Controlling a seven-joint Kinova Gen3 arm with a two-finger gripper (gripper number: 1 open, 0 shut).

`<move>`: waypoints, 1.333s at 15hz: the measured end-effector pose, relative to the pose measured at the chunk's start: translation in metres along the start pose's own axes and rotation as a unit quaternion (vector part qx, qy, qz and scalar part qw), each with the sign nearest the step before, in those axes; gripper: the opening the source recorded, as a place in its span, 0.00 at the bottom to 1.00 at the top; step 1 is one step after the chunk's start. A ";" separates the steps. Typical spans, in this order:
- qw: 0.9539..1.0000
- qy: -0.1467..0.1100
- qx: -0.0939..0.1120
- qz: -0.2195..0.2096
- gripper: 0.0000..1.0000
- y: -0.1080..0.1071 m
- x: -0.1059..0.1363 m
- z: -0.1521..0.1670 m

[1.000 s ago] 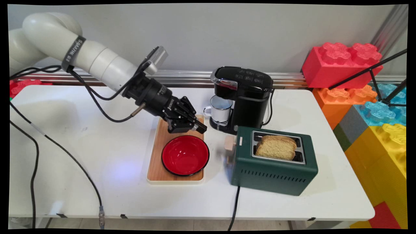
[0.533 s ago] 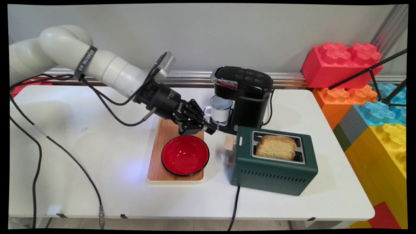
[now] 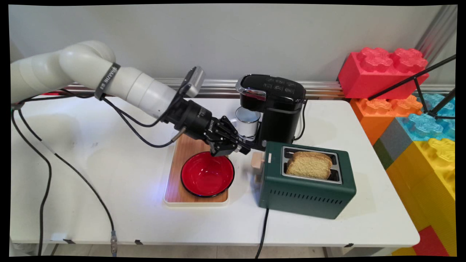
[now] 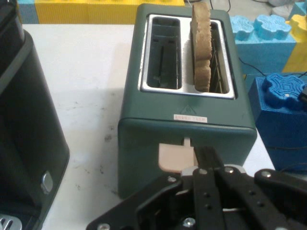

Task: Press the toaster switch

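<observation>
White tabletop (image 3: 109, 182) holds a green toaster (image 3: 305, 193) on the right with bread (image 3: 309, 165) standing in one slot, and I see my pincer (image 3: 247, 149) clenched on nothing, its tip right by the toaster's tan lever (image 3: 257, 160), near the red bowl (image 3: 207, 174).

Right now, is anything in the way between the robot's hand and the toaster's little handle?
No, nothing visible is in the way. The gripper is close beside the beige lever on the green toaster. The red bowl and the mug are off to the sides.
</observation>
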 end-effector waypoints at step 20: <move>1.000 -0.007 0.010 0.017 0.00 -0.002 -0.015 0.045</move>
